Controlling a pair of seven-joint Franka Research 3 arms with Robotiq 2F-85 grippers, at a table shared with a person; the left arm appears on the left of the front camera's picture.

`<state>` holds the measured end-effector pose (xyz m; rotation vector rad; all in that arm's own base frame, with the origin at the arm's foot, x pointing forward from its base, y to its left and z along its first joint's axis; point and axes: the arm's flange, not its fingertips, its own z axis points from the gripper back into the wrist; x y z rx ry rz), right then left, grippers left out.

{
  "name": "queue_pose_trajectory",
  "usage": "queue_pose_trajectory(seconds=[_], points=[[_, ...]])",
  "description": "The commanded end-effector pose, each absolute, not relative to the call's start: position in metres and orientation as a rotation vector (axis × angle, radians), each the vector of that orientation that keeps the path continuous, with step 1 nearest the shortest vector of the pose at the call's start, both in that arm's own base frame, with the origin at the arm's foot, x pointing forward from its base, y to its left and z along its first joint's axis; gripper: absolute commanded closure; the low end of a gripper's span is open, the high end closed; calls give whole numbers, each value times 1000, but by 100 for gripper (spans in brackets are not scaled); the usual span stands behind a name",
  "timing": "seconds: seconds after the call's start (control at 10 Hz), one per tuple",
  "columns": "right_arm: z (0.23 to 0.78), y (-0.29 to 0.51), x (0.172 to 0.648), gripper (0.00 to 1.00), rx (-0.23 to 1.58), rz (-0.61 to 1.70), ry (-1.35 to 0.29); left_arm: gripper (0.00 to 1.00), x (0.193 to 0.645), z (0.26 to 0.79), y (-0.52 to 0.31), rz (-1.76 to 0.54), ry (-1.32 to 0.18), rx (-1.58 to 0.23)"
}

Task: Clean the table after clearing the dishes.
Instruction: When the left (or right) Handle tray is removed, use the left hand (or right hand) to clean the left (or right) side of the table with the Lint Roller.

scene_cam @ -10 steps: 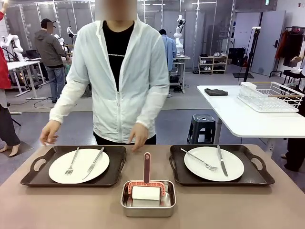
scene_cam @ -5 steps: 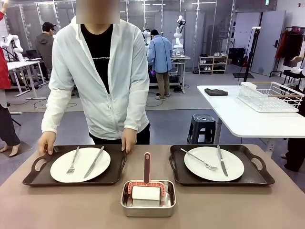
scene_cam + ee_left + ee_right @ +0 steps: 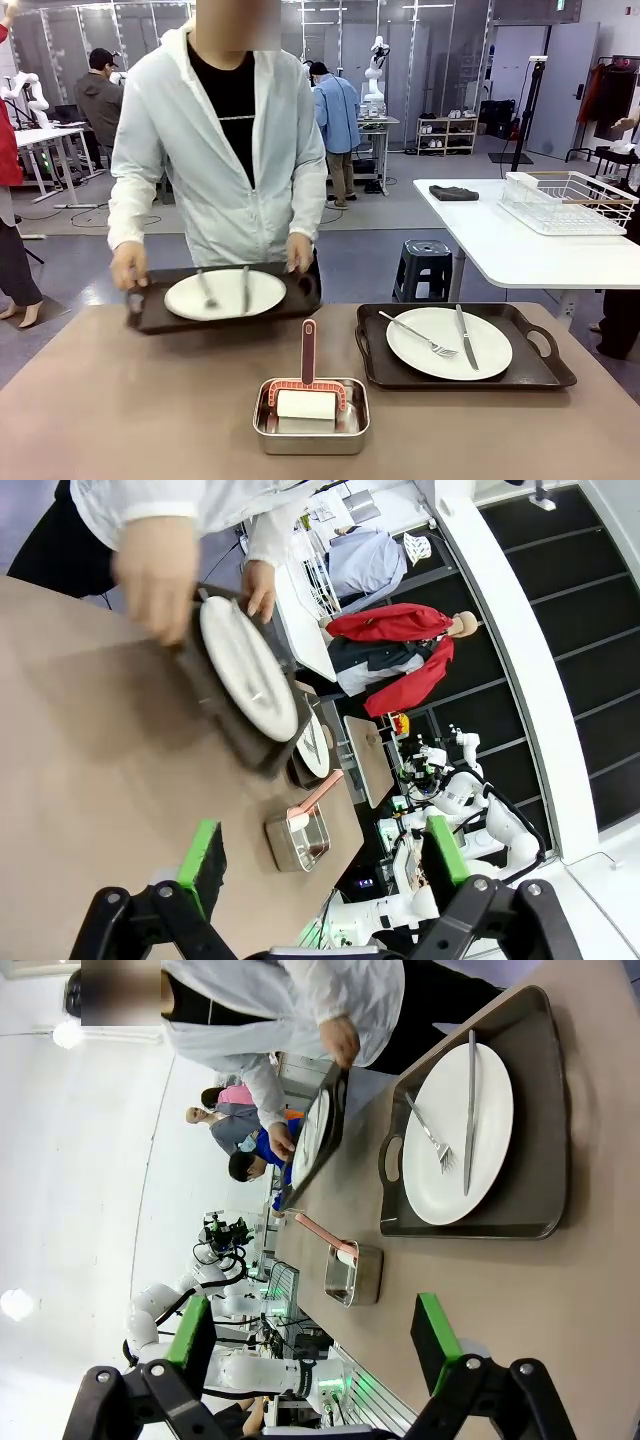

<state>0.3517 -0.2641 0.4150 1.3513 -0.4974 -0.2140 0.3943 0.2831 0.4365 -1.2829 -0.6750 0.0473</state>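
1. Table (image 3: 120, 420): the beige-brown top is running across the full near width.
2. Far left: a person (image 3: 225, 150) in a white jacket is standing at the far edge and is holding the left tray (image 3: 150, 310) raised off the table top. 1 hand (image 3: 130, 268) is gripping the left end and a second hand (image 3: 299, 252) is gripping the right end.
3. The left tray is carrying 1 white plate (image 3: 225, 296), with a fork (image 3: 206, 291) and a knife (image 3: 244, 290) lying on it.
4. Near centre: a steel pan (image 3: 262, 425) is sitting on the table. A white roller (image 3: 306, 404) is lying in it, and its red handle (image 3: 308, 345) is pointing toward the far side. The pan is standing between the 2 trays' positions and apart from both.
5. Right: the right tray (image 3: 520, 372) is resting flat on the table. It is carrying a second plate (image 3: 449, 350), with a second fork (image 3: 418, 333) and a second knife (image 3: 466, 337) on it.
6. Far right, beyond the table: a black stool (image 3: 424, 265) is standing beside a white table (image 3: 500, 250), which is bearing a dark cloth (image 3: 454, 192) and a wire rack (image 3: 570, 203).
7. Left gripper (image 3: 322, 855): the jaws are standing wide apart above the table top, gripping no object and touching nothing.
8. Right gripper (image 3: 312, 1345): the jaws are standing wide apart above the table top, well apart from the right tray, gripping no object.
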Motion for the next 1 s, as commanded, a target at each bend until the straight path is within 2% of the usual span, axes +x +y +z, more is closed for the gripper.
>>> queue_pose_trajectory(seconds=[0.0, 0.6, 0.9], points=[[417, -263, 353, 0, 1359, -209, -501, 0, 393, 437, 285, 49, -677, -1282], [417, -263, 353, 0, 1359, -209, -501, 0, 394, 437, 283, 47, -675, -1283], [417, -263, 353, 0, 1359, -209, -501, 0, 424, 500, 178, -396, -656, -1072]])
